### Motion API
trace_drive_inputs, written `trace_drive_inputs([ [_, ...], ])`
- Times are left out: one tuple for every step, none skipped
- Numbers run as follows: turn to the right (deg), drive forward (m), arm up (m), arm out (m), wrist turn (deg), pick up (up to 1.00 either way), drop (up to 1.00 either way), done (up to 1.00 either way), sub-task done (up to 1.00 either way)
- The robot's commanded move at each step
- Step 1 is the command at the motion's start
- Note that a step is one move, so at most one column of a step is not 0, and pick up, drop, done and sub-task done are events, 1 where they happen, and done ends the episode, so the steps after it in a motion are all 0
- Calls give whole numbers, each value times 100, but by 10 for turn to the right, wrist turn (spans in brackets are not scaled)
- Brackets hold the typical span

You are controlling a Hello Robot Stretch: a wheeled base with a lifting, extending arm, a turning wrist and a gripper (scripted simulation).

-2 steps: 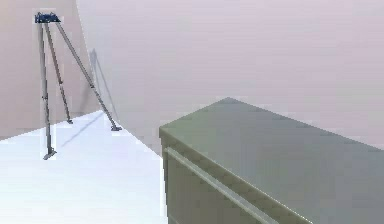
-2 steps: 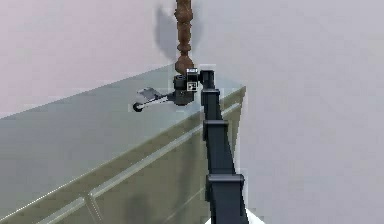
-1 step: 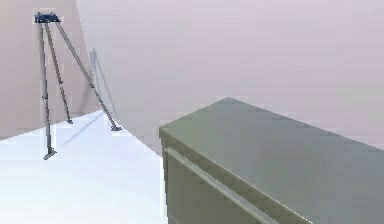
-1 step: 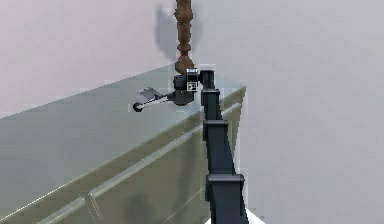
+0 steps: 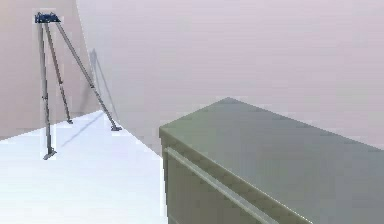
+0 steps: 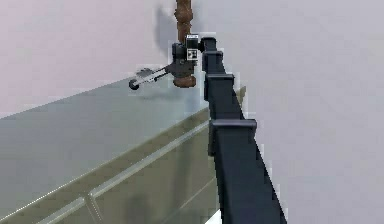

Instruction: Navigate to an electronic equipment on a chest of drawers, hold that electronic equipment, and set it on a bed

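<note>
One tall brown thing (image 6: 183,14) is rising at the chest's (image 6: 90,125) far edge. I cannot tell if it is the electronic equipment. The gripper (image 6: 140,79) is reaching over the chest top just beside it, and I cannot tell if its fingers are holding anything. A tripod (image 5: 46,18) is standing beyond the chest, near the wall.

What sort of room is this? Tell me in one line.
Likely a bedroom, not certain: a chest of drawers by bare pale walls, a tripod in the corner.
</note>
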Motion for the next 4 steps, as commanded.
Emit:
trace_drive_inputs([
  [0, 0, 2, 0, 0, 0, 0, 0, 0],
  [0, 0, 0, 0, -450, 0, 0, 0, 0],
  [0, 0, 0, 0, -360, 0, 0, 0, 0],
  [0, 0, 0, -48, 0, 0, 0, 0, 0],
])
